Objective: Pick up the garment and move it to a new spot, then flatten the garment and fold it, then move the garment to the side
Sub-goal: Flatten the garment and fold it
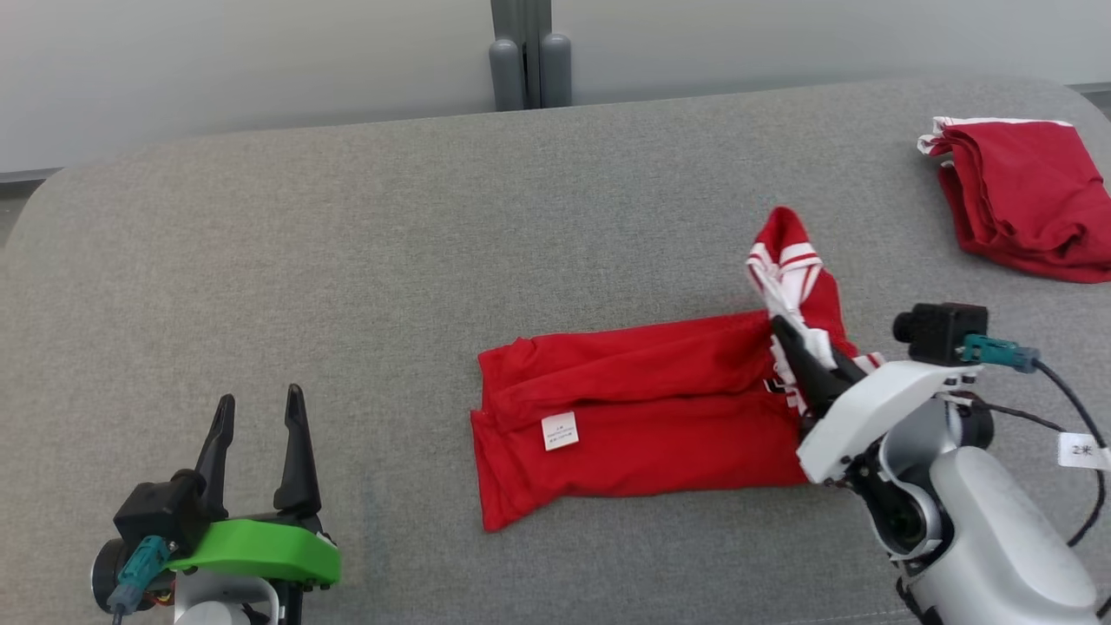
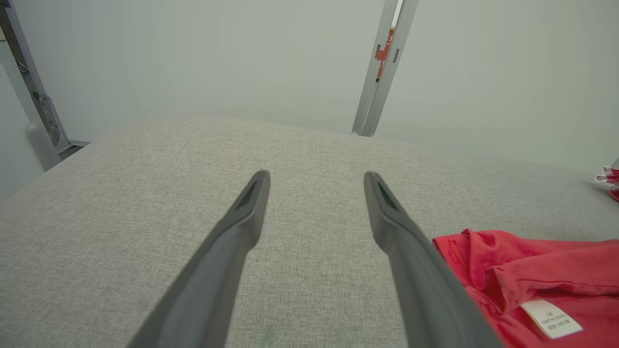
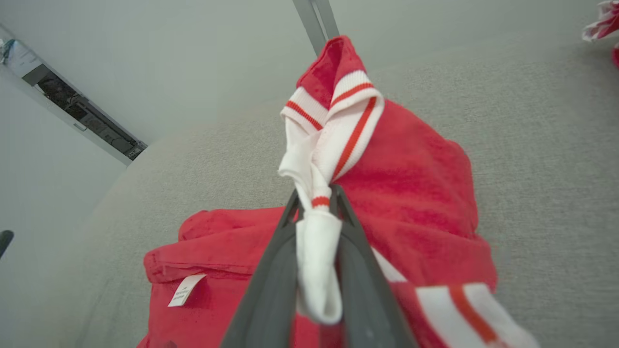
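Currently the right gripper has its jaws clamped on the white striped trim at the right end of the red garment. That end is bunched and lifted off the grey worktop; the rest lies flat.

- Long axis: left-right across the head view. It lies as a folded strip, with the label face up near its left end.
- From the right jaws, the body of the garment runs away to the left, so my read is that the next fold carries the held end leftward along that axis.
- Left gripper: jaws wide apart, empty, low at front left, well apart from the garment's left end. Its wrist view has that end just right of the right finger.
- Right arm is the nearer one and already has the cloth.

Room: bare worktop left of and behind the garment. A second red garment sits at the far right rear, well apart. The front edge is out of frame, so I can't tell the margin there.
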Robot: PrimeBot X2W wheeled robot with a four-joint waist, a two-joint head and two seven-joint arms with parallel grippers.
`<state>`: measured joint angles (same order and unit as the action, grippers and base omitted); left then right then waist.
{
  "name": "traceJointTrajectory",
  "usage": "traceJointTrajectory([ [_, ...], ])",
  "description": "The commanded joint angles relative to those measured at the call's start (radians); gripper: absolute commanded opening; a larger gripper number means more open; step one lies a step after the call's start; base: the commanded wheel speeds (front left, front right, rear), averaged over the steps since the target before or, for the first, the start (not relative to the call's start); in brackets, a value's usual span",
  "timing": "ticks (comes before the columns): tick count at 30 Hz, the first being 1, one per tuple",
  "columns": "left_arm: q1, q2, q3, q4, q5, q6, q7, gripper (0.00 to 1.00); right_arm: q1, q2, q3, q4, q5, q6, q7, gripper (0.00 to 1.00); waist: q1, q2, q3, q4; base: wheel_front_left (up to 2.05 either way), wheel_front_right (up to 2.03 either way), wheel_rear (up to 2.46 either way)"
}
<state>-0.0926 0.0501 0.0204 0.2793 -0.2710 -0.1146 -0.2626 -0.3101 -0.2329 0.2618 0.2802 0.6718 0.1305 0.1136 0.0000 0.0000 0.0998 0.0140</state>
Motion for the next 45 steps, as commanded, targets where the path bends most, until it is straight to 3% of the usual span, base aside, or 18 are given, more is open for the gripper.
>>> traceJointTrajectory([
  [1, -0.001, 0.002, -0.001, 0.003, -0.012, -0.002, -0.002, 1.0, 0.011, 0.019, 0.015, -0.014, -0.004, 0.0, 0.008, 0.0, 0.0, 0.0, 0.001, 0.011, 0.0, 0.0, 0.0],
  [9, -0.039, 0.001, -0.042, 0.012, -0.027, 0.006, -0.002, 1.0, -0.035, 0.151, 0.139, 0.003, -0.025, 0.0, 0.019, 0.0, 0.0, 0.0, 0.029, 0.073, 0.0, 0.0, 0.0],
  [14, -0.055, 0.002, -0.077, 0.021, -0.046, 0.011, -0.002, 1.0, -0.074, 0.177, 0.191, 0.064, -0.017, 0.0, -0.011, 0.0, 0.0, 0.0, 0.046, 0.106, 0.0, 0.0, 0.0],
  [21, -0.07, 0.002, -0.099, 0.037, -0.058, 0.017, -0.003, 1.0, -0.118, 0.182, 0.321, 0.164, 0.089, 0.001, -0.095, 0.03, 0.0, 0.0, 0.049, 0.134, 0.0, 0.0, 0.0],
  [22, -0.07, 0.002, -0.099, 0.038, -0.058, 0.017, -0.002, 1.0, -0.124, 0.182, 0.33, 0.179, 0.092, 0.001, -0.109, 0.46, 0.0, 0.0, 0.047, 0.134, 0.0, 0.0, 0.0],
  [23, -0.07, 0.002, -0.099, 0.039, -0.058, 0.017, -0.002, 1.0, -0.132, 0.182, 0.341, 0.196, 0.097, 0.0, -0.125, 1.0, 0.0, 0.0, 0.046, 0.134, 0.0, 0.0, 0.0],
  [32, -0.041, 0.002, -0.081, 0.042, -0.042, 0.015, -0.002, 1.0, -0.198, 0.161, 0.3, 0.254, 0.008, 0.0, -0.293, 1.0, 0.0, 0.0, 0.015, 0.087, 0.0, 0.0, 0.0],
  [41, -0.012, 0.002, -0.057, 0.029, -0.017, 0.01, -0.002, 1.0, -0.12, 0.032, 0.13, 0.147, -0.111, 0.0, -0.372, 1.0, 0.0, 0.0, -0.017, 0.039, 0.0, 0.0, 0.0],
  [45, -0.001, 0.002, -0.046, 0.021, -0.01, 0.011, -0.002, 1.0, -0.045, 0.003, 0.045, 0.07, -0.189, 0.0, -0.379, 1.0, 0.0, 0.0, -0.023, 0.023, 0.0, 0.0, 0.0],
])
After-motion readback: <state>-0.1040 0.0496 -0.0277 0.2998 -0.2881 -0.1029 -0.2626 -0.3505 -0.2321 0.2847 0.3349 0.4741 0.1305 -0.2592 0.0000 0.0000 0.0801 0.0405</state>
